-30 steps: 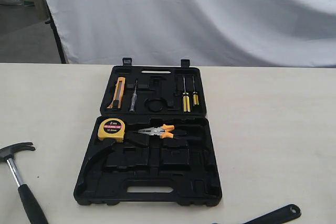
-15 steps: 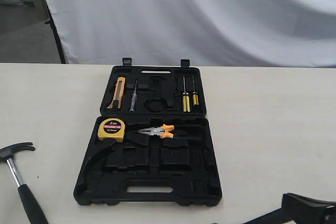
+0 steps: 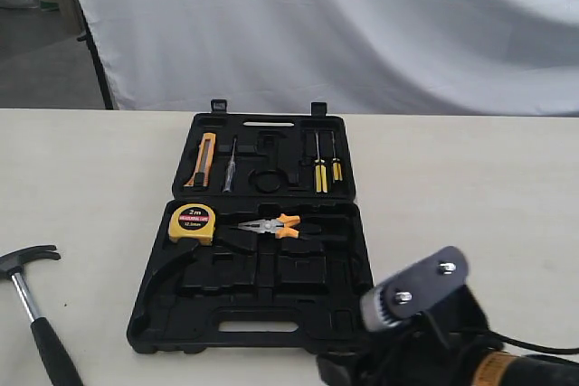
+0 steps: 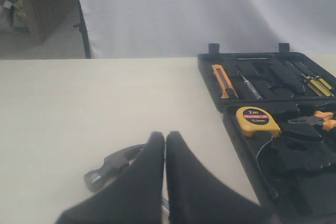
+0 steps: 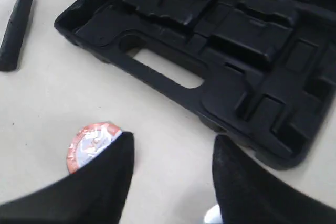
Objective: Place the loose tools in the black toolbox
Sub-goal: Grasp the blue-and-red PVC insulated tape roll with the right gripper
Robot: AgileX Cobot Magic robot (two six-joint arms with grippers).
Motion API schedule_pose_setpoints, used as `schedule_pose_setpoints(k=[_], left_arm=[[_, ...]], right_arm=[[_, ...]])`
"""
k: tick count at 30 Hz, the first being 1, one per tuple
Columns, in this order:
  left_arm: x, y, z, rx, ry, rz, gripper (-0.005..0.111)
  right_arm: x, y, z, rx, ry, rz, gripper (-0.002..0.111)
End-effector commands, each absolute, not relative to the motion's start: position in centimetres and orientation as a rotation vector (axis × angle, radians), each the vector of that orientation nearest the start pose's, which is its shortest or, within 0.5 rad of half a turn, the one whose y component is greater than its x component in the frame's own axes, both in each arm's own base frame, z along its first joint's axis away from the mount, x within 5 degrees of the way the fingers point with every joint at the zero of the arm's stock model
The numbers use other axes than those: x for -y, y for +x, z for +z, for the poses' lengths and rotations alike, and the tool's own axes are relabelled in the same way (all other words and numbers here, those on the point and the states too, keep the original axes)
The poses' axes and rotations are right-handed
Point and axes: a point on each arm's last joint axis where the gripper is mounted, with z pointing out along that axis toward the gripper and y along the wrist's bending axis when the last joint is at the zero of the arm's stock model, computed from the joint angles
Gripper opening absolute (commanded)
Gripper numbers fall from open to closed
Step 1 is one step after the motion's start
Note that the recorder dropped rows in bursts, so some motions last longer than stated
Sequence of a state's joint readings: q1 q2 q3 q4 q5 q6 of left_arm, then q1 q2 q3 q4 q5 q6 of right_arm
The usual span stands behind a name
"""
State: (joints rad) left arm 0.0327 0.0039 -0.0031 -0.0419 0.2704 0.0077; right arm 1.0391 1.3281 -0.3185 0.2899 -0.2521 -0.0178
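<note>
The right gripper holds its two black fingers spread apart, with only bare tabletop between them. The small round tape roll with the reddish-rimmed face lies flat on the table just beside one finger and is partly hidden by it. The jaws stand offset from the roll and do not straddle it, so this reads as an approach, not a grasp. Just past the fingers lies the near half of the large black moulded plastic toolbox, its handle slot and empty recesses facing up, so any lift into it would be short.

The left gripper has its fingers pressed together and holds nothing. It is held well above the cream table. The steel head of the claw hammer with the black handle lies just beyond its tips, probably the left arm's next target.

In the exterior view the hammer rests on the table left of the toolbox, apart from it. Its curved recess sits empty below the yellow tape measure and the orange-handled pliers. The adjustable wrench shows in none of the views.
</note>
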Motion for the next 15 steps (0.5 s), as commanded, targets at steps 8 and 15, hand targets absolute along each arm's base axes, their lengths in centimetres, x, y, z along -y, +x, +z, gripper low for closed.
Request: schedule_pose_setpoints(k=[8, 15], left_arm=[[0.0, 5.5, 18.9, -1.752, -0.045, -0.017, 0.001], [0.0, 5.5, 18.9, -1.752, -0.045, -0.017, 0.001]], right_arm=[[-25.5, 11.0, 14.7, -2.082, -1.388, 0.500, 0.076], [-26.5, 10.9, 13.8, -2.119, -1.521, 0.419, 0.080]])
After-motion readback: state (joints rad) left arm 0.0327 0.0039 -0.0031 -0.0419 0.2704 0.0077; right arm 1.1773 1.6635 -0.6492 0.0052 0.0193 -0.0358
